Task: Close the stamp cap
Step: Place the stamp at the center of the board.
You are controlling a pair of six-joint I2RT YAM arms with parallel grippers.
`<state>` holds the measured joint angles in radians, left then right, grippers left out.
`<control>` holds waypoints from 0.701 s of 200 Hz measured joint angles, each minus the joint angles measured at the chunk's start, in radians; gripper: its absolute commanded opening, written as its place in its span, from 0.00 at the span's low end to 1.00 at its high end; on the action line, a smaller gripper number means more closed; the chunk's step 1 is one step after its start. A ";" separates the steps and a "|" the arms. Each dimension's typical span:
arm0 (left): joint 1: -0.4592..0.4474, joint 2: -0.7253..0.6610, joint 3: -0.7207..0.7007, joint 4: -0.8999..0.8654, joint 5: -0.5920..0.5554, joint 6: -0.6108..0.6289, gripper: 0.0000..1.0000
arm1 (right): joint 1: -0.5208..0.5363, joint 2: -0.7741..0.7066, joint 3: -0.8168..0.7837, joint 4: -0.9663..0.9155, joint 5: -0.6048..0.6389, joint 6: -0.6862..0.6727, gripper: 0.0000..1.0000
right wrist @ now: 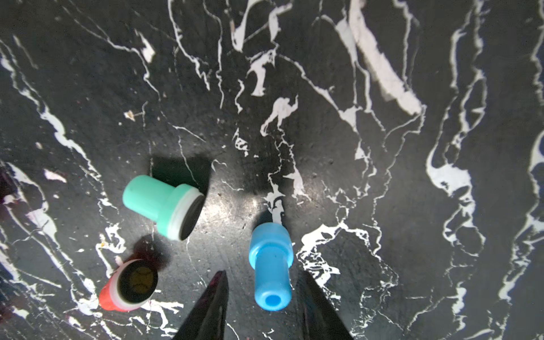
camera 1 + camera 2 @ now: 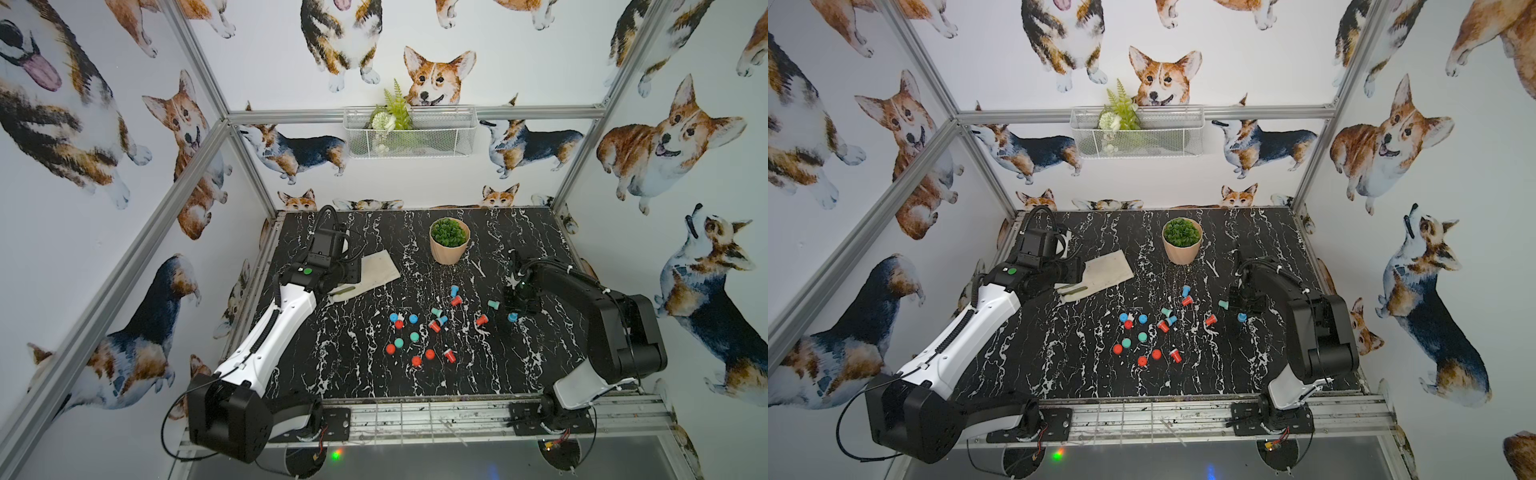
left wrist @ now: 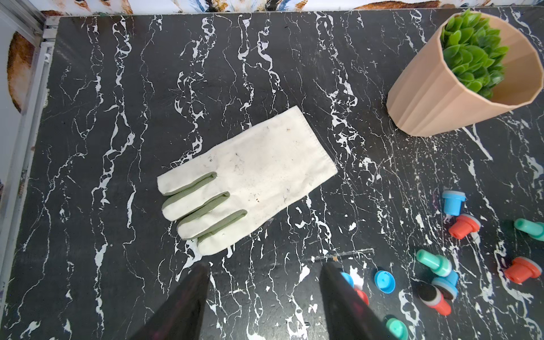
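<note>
one blue stamp (image 1: 270, 259), between parted right claw (image 1: 262, 275) tips

The left arm (image 2: 291, 311) is clad in a white shell between black joint housings; a black corrugated cable (image 2: 264, 332) is routed along it. The right arm (image 2: 615, 324) is housed in black, with one white link (image 2: 582, 386). The left gripper (image 3: 265, 265) and right gripper (image 1: 262, 272) are fitted with black tapered fingers (image 3: 182, 309).

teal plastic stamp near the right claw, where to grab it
Take the teal plastic stamp by its narrow handle, coming down from above: it lies on its side, handle clear of neighbours, and the wide end's dark face is uncapped.
</note>
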<state>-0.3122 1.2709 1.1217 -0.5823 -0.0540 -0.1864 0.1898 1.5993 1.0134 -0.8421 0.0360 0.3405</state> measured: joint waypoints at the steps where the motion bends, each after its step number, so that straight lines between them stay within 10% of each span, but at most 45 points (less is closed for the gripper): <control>1: 0.000 0.000 0.000 0.000 0.000 0.000 0.64 | 0.000 -0.001 0.000 0.000 0.002 0.000 0.43; 140: 0.000 -0.004 0.000 0.000 0.000 0.000 0.64 | 0.303 -0.080 -0.002 0.031 0.085 0.296 0.62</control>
<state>-0.3122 1.2667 1.1217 -0.5823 -0.0536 -0.1867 0.4927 1.5196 1.0115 -0.8108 0.1211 0.6369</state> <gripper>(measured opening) 0.638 0.609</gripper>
